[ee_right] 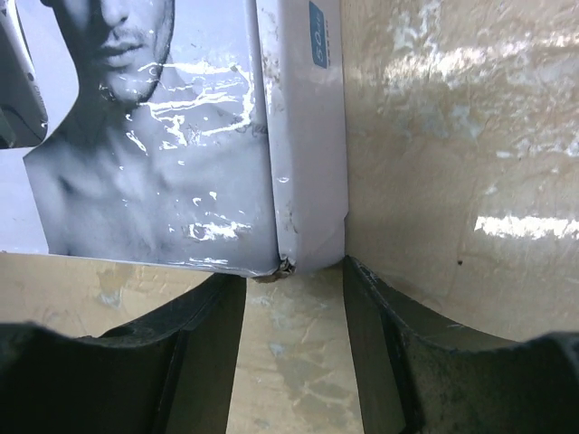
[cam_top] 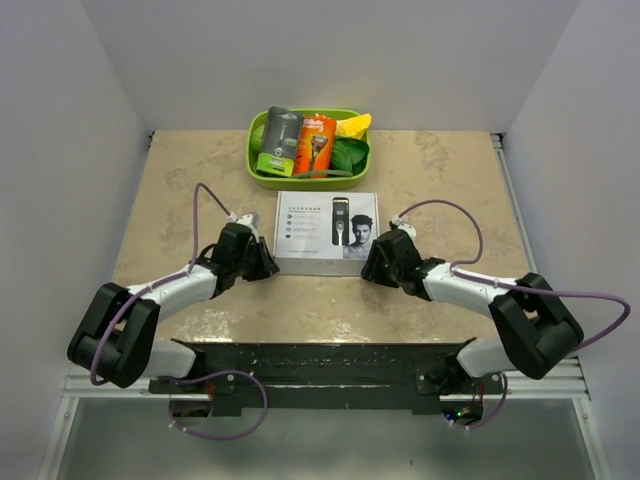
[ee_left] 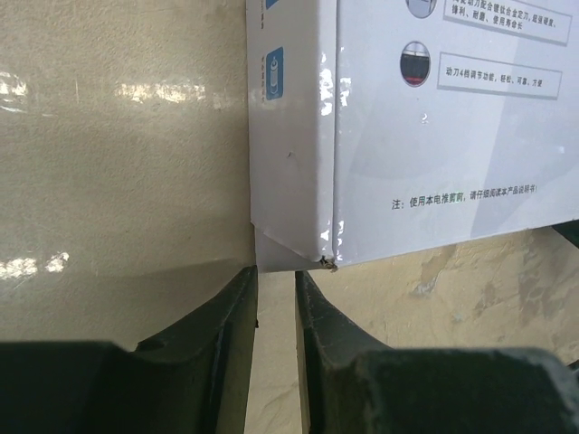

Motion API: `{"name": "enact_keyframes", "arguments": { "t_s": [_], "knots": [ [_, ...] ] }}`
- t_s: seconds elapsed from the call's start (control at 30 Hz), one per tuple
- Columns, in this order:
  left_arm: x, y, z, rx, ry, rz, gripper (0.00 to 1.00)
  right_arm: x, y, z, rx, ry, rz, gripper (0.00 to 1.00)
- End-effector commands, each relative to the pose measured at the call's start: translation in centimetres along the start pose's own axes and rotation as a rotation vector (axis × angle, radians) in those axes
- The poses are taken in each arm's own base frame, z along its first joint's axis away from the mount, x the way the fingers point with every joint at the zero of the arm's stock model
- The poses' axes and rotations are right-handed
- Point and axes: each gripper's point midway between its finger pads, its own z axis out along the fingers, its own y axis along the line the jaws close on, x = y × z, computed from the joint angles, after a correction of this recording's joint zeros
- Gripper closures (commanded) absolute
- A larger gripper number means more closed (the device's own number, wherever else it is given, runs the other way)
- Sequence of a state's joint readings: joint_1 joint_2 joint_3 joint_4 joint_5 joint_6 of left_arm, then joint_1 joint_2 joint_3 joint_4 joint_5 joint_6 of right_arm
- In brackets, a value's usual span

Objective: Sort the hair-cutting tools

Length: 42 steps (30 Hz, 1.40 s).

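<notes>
No hair-cutting tools themselves show. A white flat box (cam_top: 327, 232) printed with a clipper and a man's face lies at the table's middle. My left gripper (cam_top: 268, 262) sits at the box's near left corner. In the left wrist view the box (ee_left: 434, 136) corner meets the tips of that gripper (ee_left: 276, 276), whose jaws stand a narrow gap apart over bare table. My right gripper (cam_top: 372, 262) is at the near right corner. Its jaws (ee_right: 294, 271) stand wider, flanking the side wall of the box (ee_right: 163, 136) just at their tips.
A green basket (cam_top: 300, 183) stands at the back centre, just beyond the box. It holds an orange razor package (cam_top: 315, 145), a grey-and-green razor package (cam_top: 278, 140), and yellow (cam_top: 353, 125) and green (cam_top: 350, 155) items. White walls enclose the table on three sides.
</notes>
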State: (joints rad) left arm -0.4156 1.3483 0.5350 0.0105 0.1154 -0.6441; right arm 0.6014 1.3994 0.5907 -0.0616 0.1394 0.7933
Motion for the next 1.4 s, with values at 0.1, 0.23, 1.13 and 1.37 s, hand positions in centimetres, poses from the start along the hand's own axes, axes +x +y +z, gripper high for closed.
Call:
{"name": "enact_keyframes", "arguments": {
  "t_s": [0.1,0.23,1.13,1.37],
  "knots": [
    [-3.4,-1.5,0.2,0.033,-0.119,-0.009,0.72,-2.8,-1.1,2.0,0.073,-0.158,0.000,0.49],
    [-4.0,-1.2,0.6,0.018,-0.156,-0.021,0.72,-3.3,-1.5,2.7,0.093,-0.195,-0.007,0.49],
    [-6.3,-1.7,-1.0,-0.004,-0.301,-0.067,0.73,-3.5,-0.5,1.6,0.105,-0.205,-0.022,0.47],
    [-6.8,-2.7,-5.2,0.002,-0.288,-0.001,0.30,-6.8,2.2,-6.1,0.029,-0.279,-0.095,0.18]
  ]
}}
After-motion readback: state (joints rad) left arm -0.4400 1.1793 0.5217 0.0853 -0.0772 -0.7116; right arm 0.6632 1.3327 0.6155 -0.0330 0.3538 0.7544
